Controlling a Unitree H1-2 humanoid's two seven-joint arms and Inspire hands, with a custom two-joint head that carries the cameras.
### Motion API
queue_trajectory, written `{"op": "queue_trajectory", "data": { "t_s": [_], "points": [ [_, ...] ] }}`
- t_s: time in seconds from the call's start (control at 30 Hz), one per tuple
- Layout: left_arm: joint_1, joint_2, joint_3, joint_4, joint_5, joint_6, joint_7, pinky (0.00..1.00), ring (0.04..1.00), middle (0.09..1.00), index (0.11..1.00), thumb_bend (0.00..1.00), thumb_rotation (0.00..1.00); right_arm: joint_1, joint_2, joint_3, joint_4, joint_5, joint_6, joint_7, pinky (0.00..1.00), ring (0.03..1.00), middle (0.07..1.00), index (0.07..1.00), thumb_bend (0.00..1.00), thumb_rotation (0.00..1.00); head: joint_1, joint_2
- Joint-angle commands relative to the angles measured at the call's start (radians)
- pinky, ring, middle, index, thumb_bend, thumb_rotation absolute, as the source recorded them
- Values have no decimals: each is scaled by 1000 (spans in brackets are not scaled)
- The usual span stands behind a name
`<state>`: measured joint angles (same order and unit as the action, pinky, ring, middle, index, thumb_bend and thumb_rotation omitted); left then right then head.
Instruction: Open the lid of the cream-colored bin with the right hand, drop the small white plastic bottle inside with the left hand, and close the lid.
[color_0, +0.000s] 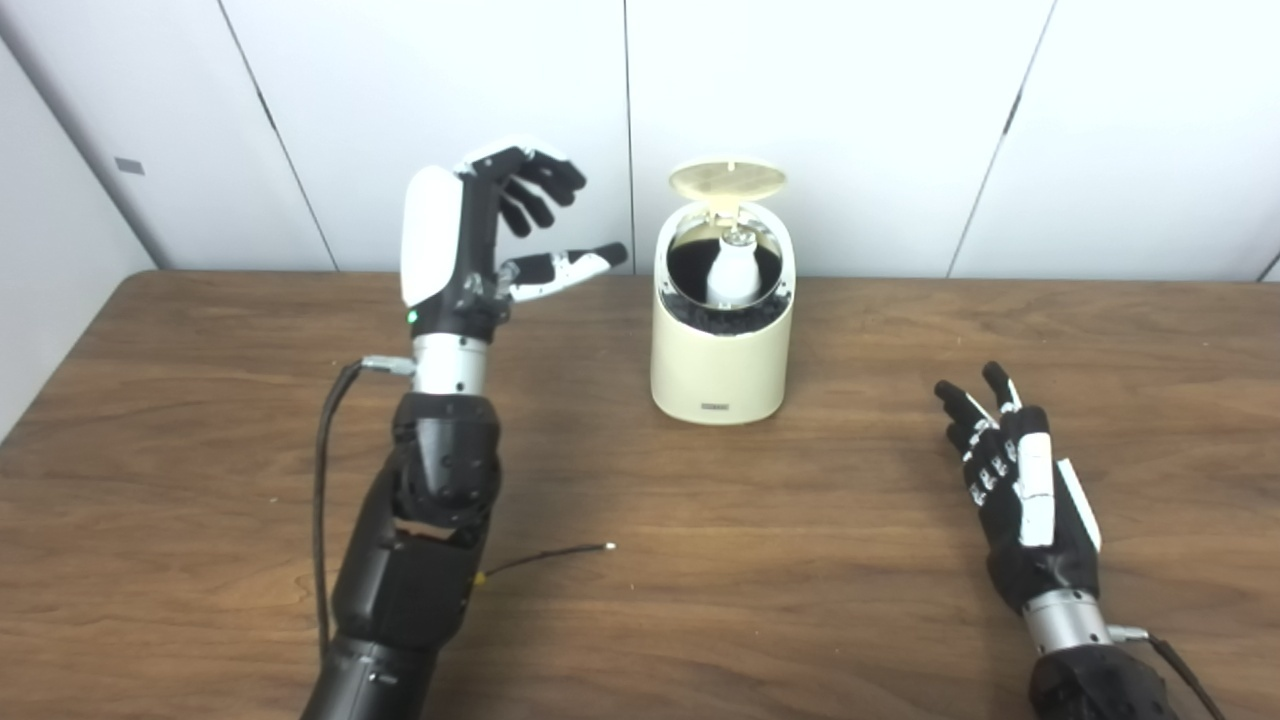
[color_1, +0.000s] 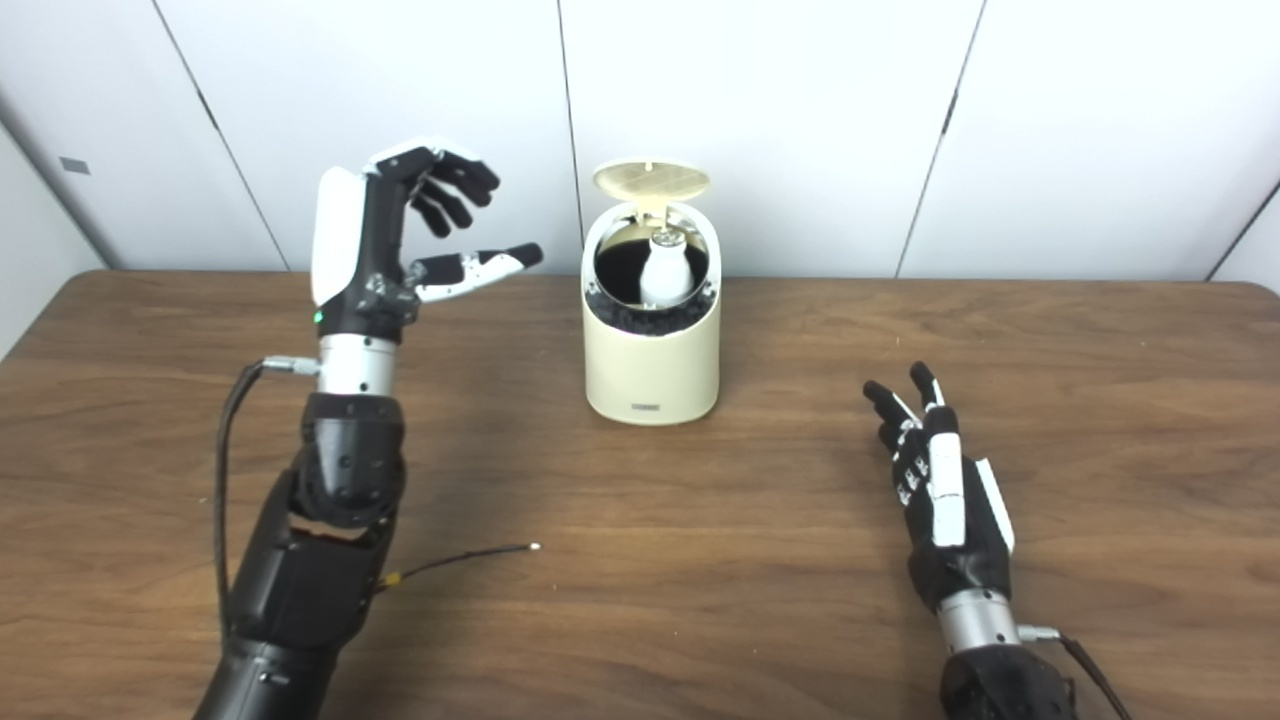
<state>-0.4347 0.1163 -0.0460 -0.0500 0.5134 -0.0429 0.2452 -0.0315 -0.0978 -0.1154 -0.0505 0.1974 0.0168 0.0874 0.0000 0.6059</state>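
Small unreadable label low on the bin (color_0: 716, 407).

The bin (color_0: 722, 350) wall hides the white bottle's (color_0: 732, 275) lower part.

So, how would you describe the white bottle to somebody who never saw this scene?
On the wooden table, near the back wall, stands a cream-colored bin with its lid up. The small white bottle sits upright inside, pale against the dark lining.

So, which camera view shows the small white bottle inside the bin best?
The left eye view, slightly. There the white bottle stands clear against the dark inside of the cream bin, under the raised lid. The right eye view shows the same bottle, a little smaller and nearer the rim.
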Motion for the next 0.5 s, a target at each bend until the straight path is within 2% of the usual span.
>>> {"op": "queue_trajectory", "data": {
  "t_s": [0.0, 0.1, 0.2, 0.23, 0.27, 0.3, 0.37, 0.47],
  "points": [
    [10, 10, 29, -68, -70, 49, -53, 308, 423, 532, 492, 524, 59, 11, -6, -10, 10, 18, -13, 9, 994, 958, 885, 1000, 578, 1000, 0, 1],
    [66, 19, 68, -129, -181, 166, -150, 406, 518, 601, 497, 509, 69, 6, -16, -6, -33, 9, 8, 3, 967, 939, 892, 1000, 596, 1000, -3, 2],
    [114, 10, 106, -160, -315, 229, -211, 548, 621, 690, 498, 492, 80, -10, -30, -4, -71, 4, 24, 6, 950, 951, 912, 987, 613, 1000, -6, 2],
    [130, 1, 120, -167, -364, 243, -226, 598, 664, 727, 646, 432, 330, -20, -36, -3, -77, -1, 27, 6, 944, 959, 920, 976, 621, 1000, -7, 3],
    [145, -9, 133, -171, -406, 253, -236, 647, 705, 763, 748, 410, 584, -32, -44, 0, -83, -13, 33, 3, 948, 972, 930, 965, 635, 1000, -7, 4],
    [162, -20, 141, -177, -439, 265, -241, 678, 733, 785, 788, 413, 712, -45, -52, 4, -91, -30, 40, -2, 944, 975, 934, 955, 648, 1000, -7, 5],
    [192, -29, 140, -191, -456, 285, -244, 751, 795, 838, 860, 473, 919, -69, -66, 12, -106, -54, 53, -1, 922, 965, 929, 928, 671, 1000, -5, 4],
    [246, -31, 123, -193, -440, 261, -244, 797, 829, 867, 909, 520, 992, -112, -84, 23, -130, -65, 87, 6, 942, 965, 934, 914, 690, 1000, -7, 6]
  ]
}}
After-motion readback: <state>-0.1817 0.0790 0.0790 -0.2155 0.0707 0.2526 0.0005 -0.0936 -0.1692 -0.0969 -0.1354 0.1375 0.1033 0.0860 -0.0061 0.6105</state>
